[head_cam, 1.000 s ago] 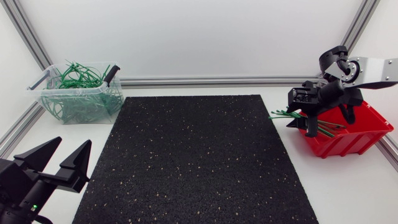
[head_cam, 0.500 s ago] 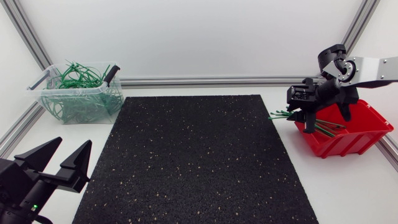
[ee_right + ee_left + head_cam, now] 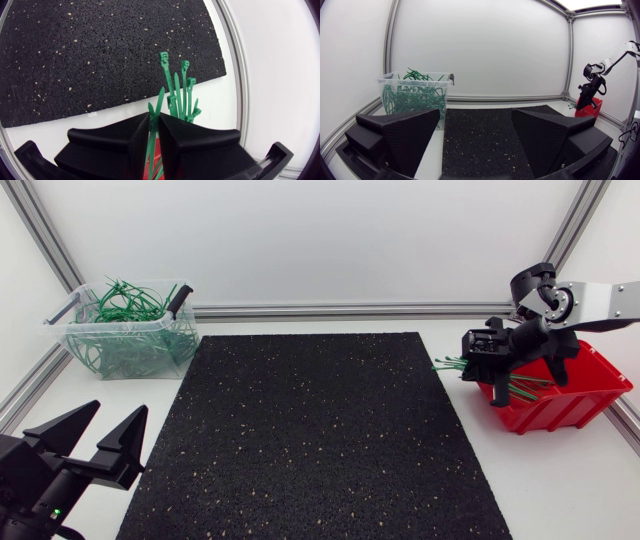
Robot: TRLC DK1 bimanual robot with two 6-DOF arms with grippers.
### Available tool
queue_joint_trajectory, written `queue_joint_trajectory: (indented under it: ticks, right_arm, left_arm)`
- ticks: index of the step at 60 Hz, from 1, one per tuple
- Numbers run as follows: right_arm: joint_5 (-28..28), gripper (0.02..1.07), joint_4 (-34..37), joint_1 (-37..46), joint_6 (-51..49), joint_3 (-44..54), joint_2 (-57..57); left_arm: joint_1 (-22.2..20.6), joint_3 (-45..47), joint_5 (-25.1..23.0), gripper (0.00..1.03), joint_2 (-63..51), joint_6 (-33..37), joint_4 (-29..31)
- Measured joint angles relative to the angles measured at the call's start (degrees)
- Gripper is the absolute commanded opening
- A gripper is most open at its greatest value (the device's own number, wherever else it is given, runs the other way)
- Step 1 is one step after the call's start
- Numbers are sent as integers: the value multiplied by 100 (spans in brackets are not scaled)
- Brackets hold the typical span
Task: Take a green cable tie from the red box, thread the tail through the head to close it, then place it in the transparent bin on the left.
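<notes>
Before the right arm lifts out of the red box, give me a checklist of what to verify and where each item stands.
1. Right gripper shut on a green cable tie: ok, both fingers press it.
2. Only one tie taken: cannot tell; other ties fan out ahead of the fingers, past the red box edge.
3. Held tie's head in sight for threading: cannot tell which head is its own.
4. Left gripper open to take the tail: ok, it hovers beside the mat.
5. Transparent bin in place at far left: ok.
</notes>
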State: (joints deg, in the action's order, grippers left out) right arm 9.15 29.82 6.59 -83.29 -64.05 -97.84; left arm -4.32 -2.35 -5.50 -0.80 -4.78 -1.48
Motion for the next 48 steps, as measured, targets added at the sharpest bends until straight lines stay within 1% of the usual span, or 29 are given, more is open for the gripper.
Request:
queue_joint_trajectory:
  ticks: [12, 23, 30, 31, 32, 34, 35, 36, 38, 40, 44, 48]
  right_arm:
    - [4, 11, 17, 98, -238, 455, 629]
    - [2, 11, 177, 192, -470, 905, 1272]
    - [2, 14, 197, 216, -592, 1156, 1458]
    - [4, 18, 195, 216, -597, 1180, 1462]
    - [2, 27, 197, 216, -603, 1200, 1469]
    - [2, 45, 192, 216, -636, 1248, 1491]
    - [2, 57, 195, 216, -654, 1281, 1508]
    - [0, 67, 203, 216, -660, 1300, 1526]
    - [0, 77, 212, 216, -678, 1338, 1561]
    - [0, 82, 236, 216, -678, 1357, 1611]
    - [0, 96, 323, 216, -680, 1359, 1727]
    - [2, 97, 428, 238, -680, 1353, 1843]
  left_arm:
    - [0, 0, 2, 100, 0, 0, 0]
    - [0, 0, 0, 100, 0, -2, 0]
    - [-13, 0, 0, 100, 0, 0, 0]
    - [-20, 0, 2, 100, 0, 0, 0]
    - [-26, 0, 0, 100, 0, 0, 0]
    - [-31, 0, 0, 100, 0, 0, 0]
    - [-33, 0, 2, 100, 0, -2, 0]
    - [-33, 0, 0, 100, 0, 0, 0]
    - [-33, 0, 0, 100, 0, 0, 0]
    - [-33, 0, 2, 100, 0, 0, 0]
    - [-33, 0, 2, 100, 0, 0, 0]
    - [-33, 0, 2, 100, 0, -2, 0]
